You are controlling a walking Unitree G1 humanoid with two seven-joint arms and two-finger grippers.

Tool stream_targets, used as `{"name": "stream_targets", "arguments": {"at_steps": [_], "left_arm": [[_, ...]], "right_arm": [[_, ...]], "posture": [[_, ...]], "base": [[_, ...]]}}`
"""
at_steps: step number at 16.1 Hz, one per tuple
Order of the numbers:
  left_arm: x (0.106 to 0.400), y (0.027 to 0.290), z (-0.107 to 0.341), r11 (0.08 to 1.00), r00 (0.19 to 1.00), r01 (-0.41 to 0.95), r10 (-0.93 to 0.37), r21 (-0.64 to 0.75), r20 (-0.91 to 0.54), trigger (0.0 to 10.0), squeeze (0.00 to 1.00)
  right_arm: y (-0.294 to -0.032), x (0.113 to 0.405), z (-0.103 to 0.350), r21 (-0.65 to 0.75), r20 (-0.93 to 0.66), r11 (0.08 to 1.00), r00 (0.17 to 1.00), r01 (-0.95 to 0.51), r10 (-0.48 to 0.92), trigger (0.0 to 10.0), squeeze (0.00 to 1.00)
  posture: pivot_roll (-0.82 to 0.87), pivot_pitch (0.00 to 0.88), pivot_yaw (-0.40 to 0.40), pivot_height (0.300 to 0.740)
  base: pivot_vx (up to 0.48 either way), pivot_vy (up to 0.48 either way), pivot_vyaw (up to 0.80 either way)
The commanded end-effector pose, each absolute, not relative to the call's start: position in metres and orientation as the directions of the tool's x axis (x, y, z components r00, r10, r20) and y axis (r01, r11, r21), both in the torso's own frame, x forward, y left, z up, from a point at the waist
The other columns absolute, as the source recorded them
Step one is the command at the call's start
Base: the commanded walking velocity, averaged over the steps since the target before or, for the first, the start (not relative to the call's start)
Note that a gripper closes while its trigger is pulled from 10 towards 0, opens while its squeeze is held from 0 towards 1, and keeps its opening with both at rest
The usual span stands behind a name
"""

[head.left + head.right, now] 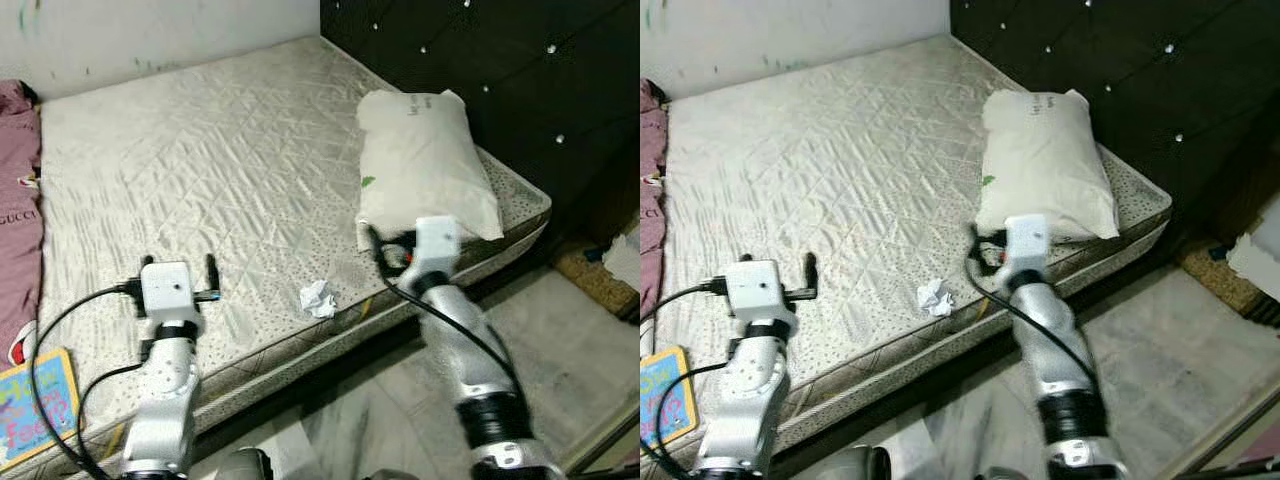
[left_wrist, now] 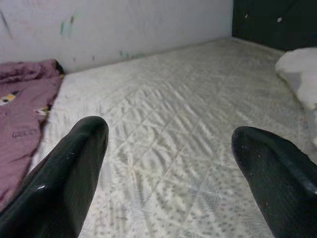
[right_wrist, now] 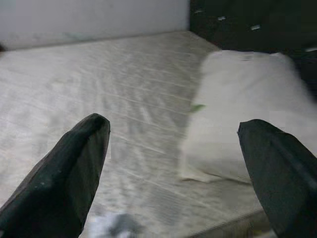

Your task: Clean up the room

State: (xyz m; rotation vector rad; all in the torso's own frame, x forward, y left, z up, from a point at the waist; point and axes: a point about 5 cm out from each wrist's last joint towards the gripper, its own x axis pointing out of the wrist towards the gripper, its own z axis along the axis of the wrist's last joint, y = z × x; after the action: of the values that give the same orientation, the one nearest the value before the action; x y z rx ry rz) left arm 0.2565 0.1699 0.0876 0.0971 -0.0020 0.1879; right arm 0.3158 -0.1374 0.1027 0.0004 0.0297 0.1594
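Seen from head cam: crumpled paper wad (image 1: 318, 298) lying on bare mattress (image 1: 220, 170) near front edge, between both arms. Left gripper (image 2: 171, 163) fingers spread wide over mattress; right gripper (image 3: 173, 163) likewise apart, just short of white pillow (image 1: 425, 165) by dark headboard (image 1: 500, 60).

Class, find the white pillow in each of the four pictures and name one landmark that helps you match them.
Left eye view: pillow on the mattress's right side, below the dark headboard.
Right eye view: pillow right of centre, same spot.
Left wrist view: pillow at the right edge.
Right wrist view: pillow between the open pincer's fingers.
Shared landmark: the dark headboard.
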Motion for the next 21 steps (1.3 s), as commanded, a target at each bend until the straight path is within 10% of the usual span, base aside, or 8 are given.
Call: {"name": "stream_targets", "arguments": {"at_steps": [1, 21], "left_arm": [[0.253, 0.178, 0.090, 0.972, 0.978, -0.208, 0.206, 0.108, 0.031, 10.0, 0.00], [0.254, 0.171, 0.086, 0.987, 0.989, -0.145, 0.146, 0.076, -0.015, 10.0, 0.00]], "right_arm": [[-0.139, 0.313, 0.100, 0.015, -0.021, 0.987, 0.987, -0.159, 0.159, 10.0, 0.00], [-0.142, 0.305, 0.094, -0.030, -0.016, 0.986, 0.987, -0.162, 0.162, 10.0, 0.00]], "posture": [[-0.02, 0.072, -0.018, 0.740], [-0.03, 0.088, -0.014, 0.740]], "base": [[0.000, 0.000, 0.00], [0.000, 0.000, 0.13]]}}
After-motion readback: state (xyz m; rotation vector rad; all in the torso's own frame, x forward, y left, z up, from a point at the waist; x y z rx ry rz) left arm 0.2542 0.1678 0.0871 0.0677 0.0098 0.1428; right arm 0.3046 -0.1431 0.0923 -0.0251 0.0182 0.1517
